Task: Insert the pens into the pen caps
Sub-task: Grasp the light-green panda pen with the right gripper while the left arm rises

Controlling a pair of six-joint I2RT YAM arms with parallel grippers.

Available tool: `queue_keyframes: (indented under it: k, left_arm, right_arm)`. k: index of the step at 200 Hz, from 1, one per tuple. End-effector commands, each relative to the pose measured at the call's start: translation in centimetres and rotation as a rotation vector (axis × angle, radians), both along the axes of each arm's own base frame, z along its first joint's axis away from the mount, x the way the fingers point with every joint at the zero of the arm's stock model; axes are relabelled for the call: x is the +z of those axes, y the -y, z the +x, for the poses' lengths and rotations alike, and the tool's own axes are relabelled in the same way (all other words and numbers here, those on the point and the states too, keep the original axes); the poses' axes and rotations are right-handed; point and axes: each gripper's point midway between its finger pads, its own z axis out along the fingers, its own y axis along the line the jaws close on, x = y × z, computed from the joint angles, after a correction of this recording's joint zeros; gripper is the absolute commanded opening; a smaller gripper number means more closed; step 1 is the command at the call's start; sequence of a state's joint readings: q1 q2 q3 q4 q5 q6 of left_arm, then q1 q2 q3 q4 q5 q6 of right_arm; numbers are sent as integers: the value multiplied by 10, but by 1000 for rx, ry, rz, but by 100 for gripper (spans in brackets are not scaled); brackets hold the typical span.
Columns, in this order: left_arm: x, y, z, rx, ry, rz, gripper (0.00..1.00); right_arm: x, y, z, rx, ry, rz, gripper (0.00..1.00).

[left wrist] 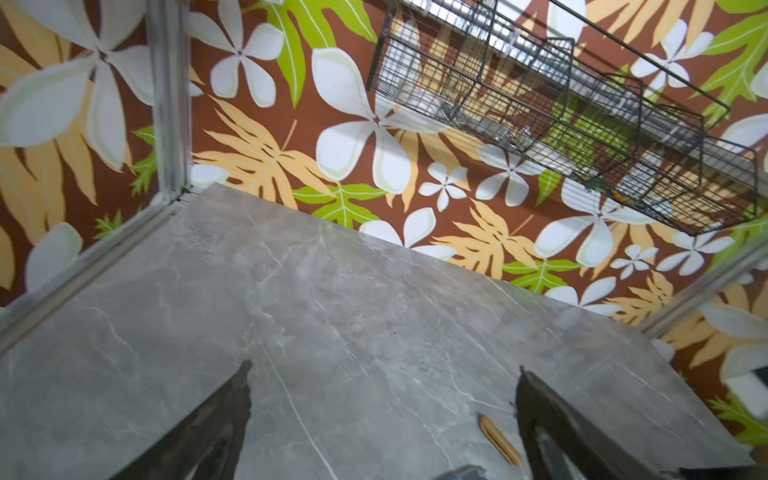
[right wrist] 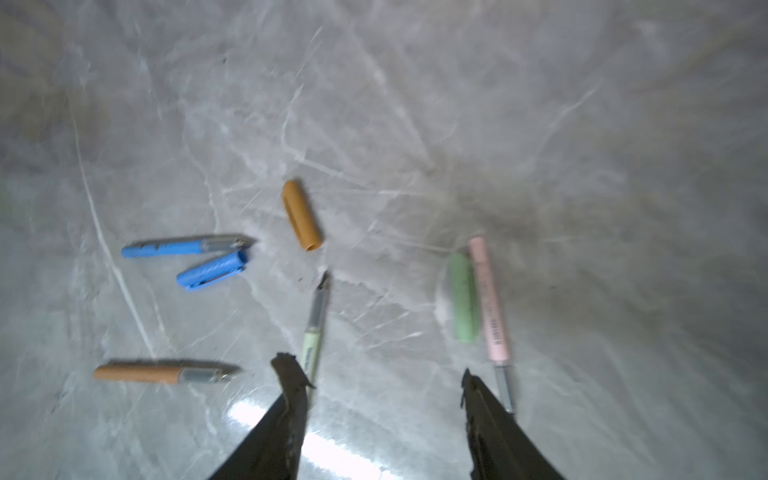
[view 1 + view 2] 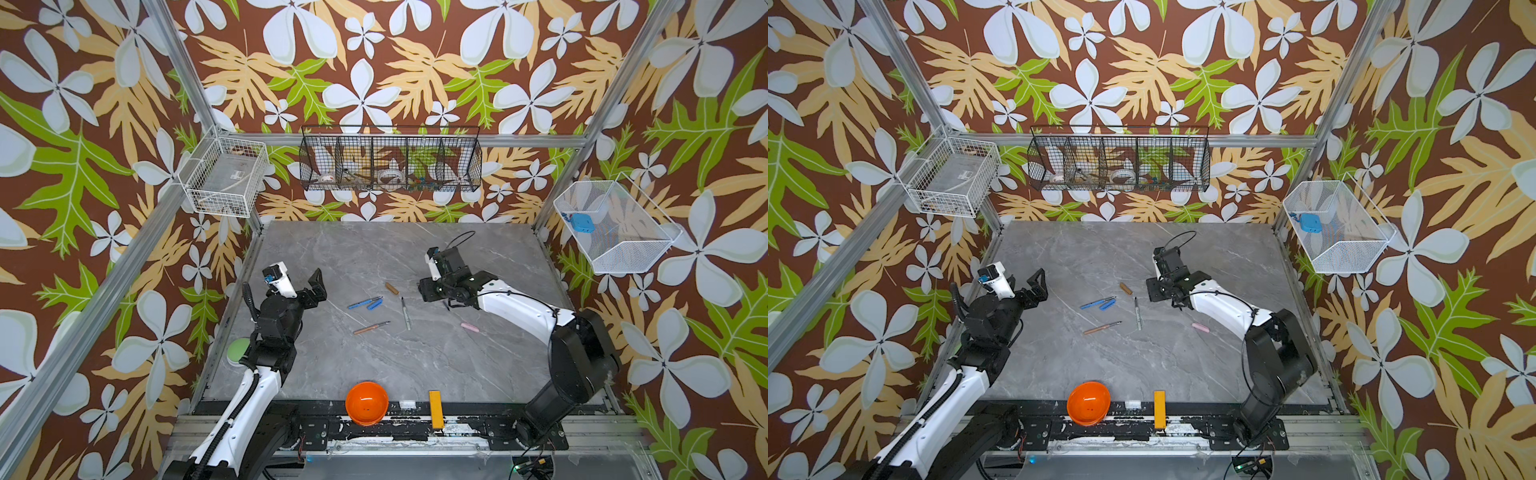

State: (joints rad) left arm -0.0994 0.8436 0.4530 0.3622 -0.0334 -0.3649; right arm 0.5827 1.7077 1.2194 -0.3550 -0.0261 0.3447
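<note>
Floral-papered walls (image 3: 415,62), grey marble tabletop (image 3: 353,257), black wire basket (image 3: 390,137) with perhaps tape rolls (image 3: 390,176)

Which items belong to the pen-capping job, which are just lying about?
Job: slim blue pen, brown pen, pale green pen, pink pen; short blue tube cap, brown cap, pale green cap, pink cap.
Lying about: round orange plastic bowl, yellow rectangular bar, green round disc.

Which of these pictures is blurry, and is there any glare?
Right wrist view: smeared overall, the pink pen soft-edged, a white glare streak on the table. Left wrist view: mostly sharp. Both top views: sharp, evenly lit.
</note>
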Motion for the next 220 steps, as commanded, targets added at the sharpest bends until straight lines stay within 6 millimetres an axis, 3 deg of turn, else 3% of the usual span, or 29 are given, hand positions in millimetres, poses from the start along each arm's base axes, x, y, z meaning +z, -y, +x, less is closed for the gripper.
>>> queue_keyframes:
  k: [1,31,90,189,220]
  left_arm:
    - [6,21,-2,-120,-13,-23,100]
    - [10,22,-1,-124,-10,-26,100]
    - [3,23,-3,-133,-24,-33,100]
    - [1,26,-1,-145,-29,-34,100]
    - [-10,25,-3,-144,-34,-34,100]
  right_arm:
    - [-15,-18,-14,-1,-91,-10,60]
    - [-26,-41,-14,38,-148,3,57]
    - [-59,-51,-18,89,-237,-80,50]
    - [-98,-48,-21,89,-310,-176,43]
    - [-105,-45,-18,82,-312,-202,40]
